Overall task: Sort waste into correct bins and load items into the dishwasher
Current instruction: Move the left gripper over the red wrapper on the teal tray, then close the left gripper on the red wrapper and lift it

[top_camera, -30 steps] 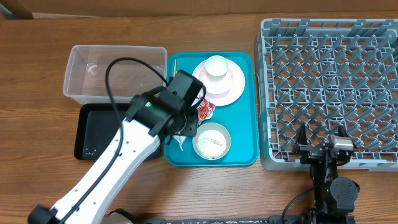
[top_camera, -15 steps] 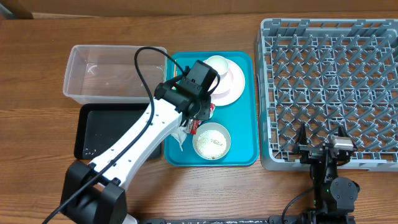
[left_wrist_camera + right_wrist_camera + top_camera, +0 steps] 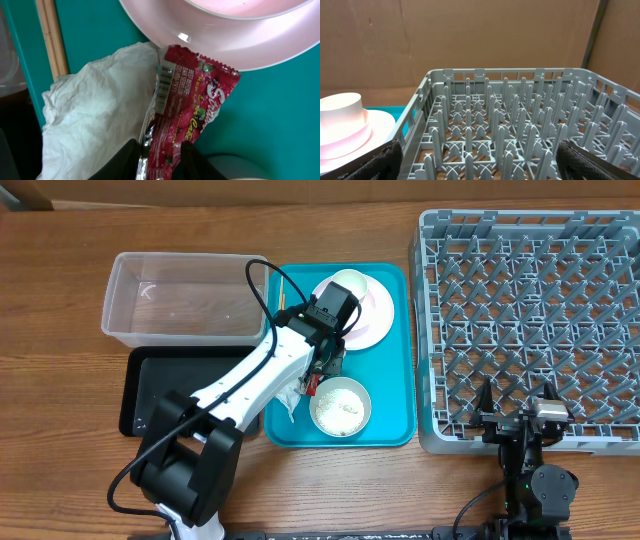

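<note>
My left gripper [image 3: 161, 160] is partly open above the lower end of the crinkled red snack wrapper [image 3: 192, 100], whose top edge lies over the rim of the pale pink plate [image 3: 235, 40]. The crumpled white tissue [image 3: 95, 120] lies against the wrapper's left side, and the chopsticks [image 3: 52, 40] lie beyond it. From overhead, the left gripper [image 3: 318, 370] sits over the teal tray [image 3: 395, 415], between the plate [image 3: 375, 320] and a bowl holding rice [image 3: 341, 406]. A small white cup [image 3: 350, 283] stands on the plate. My right gripper [image 3: 480, 165] stands open over the front of the grey dish rack [image 3: 520, 125].
The clear tub [image 3: 180, 298] sits left of the teal tray, with the black tray [image 3: 175, 385] in front of it. The dish rack [image 3: 540, 310] fills the right side of the table. The right gripper [image 3: 515, 402] rests at the rack's near edge.
The left arm has reached farther over the teal tray toward the plate, and its jaws have partly closed above the red wrapper. The right arm has not moved.
</note>
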Motion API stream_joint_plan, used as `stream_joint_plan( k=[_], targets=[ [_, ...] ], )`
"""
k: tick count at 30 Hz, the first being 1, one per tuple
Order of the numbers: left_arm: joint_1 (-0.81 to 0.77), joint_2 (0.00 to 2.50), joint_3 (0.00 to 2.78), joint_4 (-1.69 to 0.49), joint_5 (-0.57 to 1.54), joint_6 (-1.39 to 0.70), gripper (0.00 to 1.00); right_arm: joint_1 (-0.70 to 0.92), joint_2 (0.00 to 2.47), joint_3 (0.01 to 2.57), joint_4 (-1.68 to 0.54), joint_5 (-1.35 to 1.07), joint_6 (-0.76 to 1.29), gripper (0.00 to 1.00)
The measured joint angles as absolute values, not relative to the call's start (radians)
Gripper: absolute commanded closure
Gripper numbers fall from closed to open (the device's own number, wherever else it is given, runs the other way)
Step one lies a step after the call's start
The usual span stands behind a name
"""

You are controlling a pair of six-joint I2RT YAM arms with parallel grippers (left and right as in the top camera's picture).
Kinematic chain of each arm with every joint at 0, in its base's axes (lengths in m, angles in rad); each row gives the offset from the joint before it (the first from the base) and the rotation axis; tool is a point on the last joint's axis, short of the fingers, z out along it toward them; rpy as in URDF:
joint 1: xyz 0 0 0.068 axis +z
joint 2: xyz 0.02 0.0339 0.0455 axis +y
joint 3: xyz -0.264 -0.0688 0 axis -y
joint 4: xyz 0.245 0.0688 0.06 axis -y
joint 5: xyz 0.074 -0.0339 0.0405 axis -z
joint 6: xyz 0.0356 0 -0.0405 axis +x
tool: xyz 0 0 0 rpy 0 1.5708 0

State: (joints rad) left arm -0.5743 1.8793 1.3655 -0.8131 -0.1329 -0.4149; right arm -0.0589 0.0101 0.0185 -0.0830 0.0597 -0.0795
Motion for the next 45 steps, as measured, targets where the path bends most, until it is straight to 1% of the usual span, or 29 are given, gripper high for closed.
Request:
stream_joint_plan(
  k=[2, 9, 12, 15, 18, 20, 25, 27, 29, 40, 43, 45],
  targets=[
    [-0.574, 1.884, 1.365, -0.809, -0.138, -0.415, 0.67, -0.059, 0.01, 0.019, -0.083, 0.059, -0.08, 0.0],
    [-0.574, 1.884, 1.365, -0.78, -0.149, -0.415, 0.67, -0.059, 0.01, 0.019, -0.083, 0.059, -0.08, 0.0],
    [-0.574, 1.884, 1.365, -0.773, -0.151, -0.414, 0.74, -0.059, 0.01, 0.019, -0.083, 0.059, -0.08, 0.0],
    [-0.574, 1.884, 1.365, -0.773, -0.154, -0.412, 0.75, -0.059, 0.01, 0.019, -0.083, 0.059, -0.08, 0.0],
    [-0.574, 1.888, 1.365, -0.77, -0.155, -0.411, 0.84, -0.059, 0.01, 0.019, -0.083, 0.059, -0.08, 0.0],
    [-0.574, 1.895, 1.365, -0.769, -0.155, -0.411, 0.86, -0.059, 0.01, 0.019, -0.083, 0.059, -0.08, 0.0],
    [-0.574, 1.917, 1.365, -0.762, -0.155, -0.411, 0.84, -0.059, 0.01, 0.019, -0.083, 0.059, -0.079, 0.0],
    [-0.574, 1.918, 1.365, -0.758, -0.16, -0.41, 0.75, -0.059, 0.01, 0.019, -0.083, 0.059, -0.08, 0.0],
    [-0.574, 1.918, 1.365, -0.754, -0.171, -0.409, 0.73, -0.059, 0.01, 0.019, -0.083, 0.059, -0.08, 0.0],
    [-0.574, 1.922, 1.365, -0.751, -0.184, -0.412, 0.75, -0.059, 0.01, 0.019, -0.083, 0.059, -0.08, 0.0],
    [-0.574, 1.947, 1.365, -0.736, -0.184, -0.412, 0.79, -0.059, 0.01, 0.019, -0.083, 0.059, -0.08, 0.0],
    [-0.574, 1.974, 1.365, -0.729, -0.183, -0.413, 0.87, -0.059, 0.01, 0.019, -0.083, 0.059, -0.08, 0.0]
  ],
)
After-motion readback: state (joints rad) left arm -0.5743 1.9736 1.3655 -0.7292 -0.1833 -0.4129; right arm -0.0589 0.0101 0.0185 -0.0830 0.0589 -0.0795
